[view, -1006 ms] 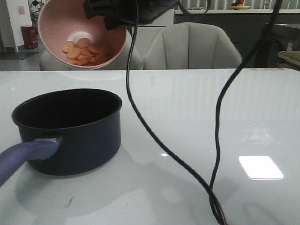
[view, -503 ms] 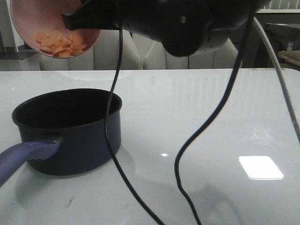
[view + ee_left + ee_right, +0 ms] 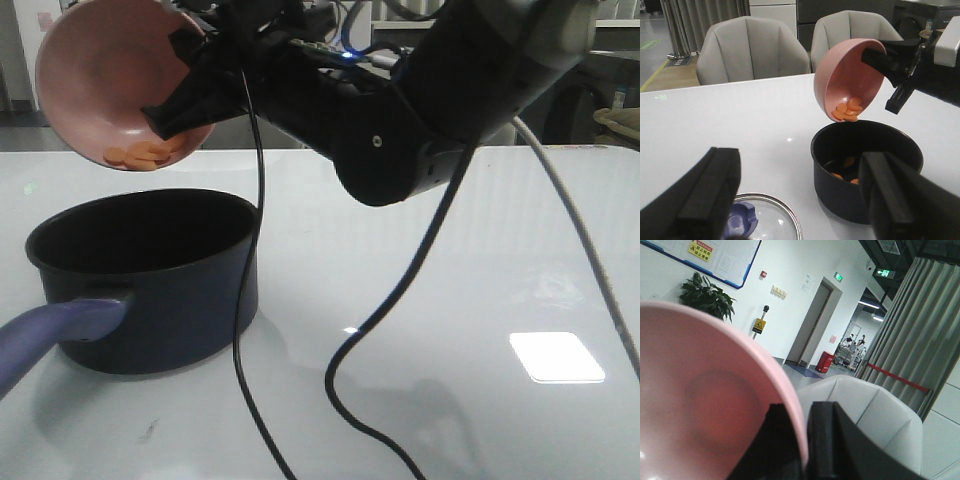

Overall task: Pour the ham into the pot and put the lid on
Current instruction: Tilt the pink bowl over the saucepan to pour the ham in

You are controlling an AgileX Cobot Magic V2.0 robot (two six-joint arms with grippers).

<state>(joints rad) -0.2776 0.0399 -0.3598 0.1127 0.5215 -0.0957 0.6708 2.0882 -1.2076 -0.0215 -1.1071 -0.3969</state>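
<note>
Robot hardware, all-black build
Right arm (image 3: 400, 110): glossy black rounded housing, one small round screw on its side, blue LED lit near the wrist. Black cables (image 3: 250, 300) and one grey-white cable (image 3: 590, 270) hang off it. Left gripper (image 3: 795, 200) fingers: matte black, blocky, square-edged.

The tilted pink bowl (image 3: 120, 85) and right arm (image 3: 400, 110) hang above the pot (image 3: 150, 280) mouth.

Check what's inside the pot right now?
The left wrist view shows a few orange ham pieces already on the pot's floor. The near wall hides the rest of the floor. More ham sits at the tilted pink bowl's lip above.
</note>
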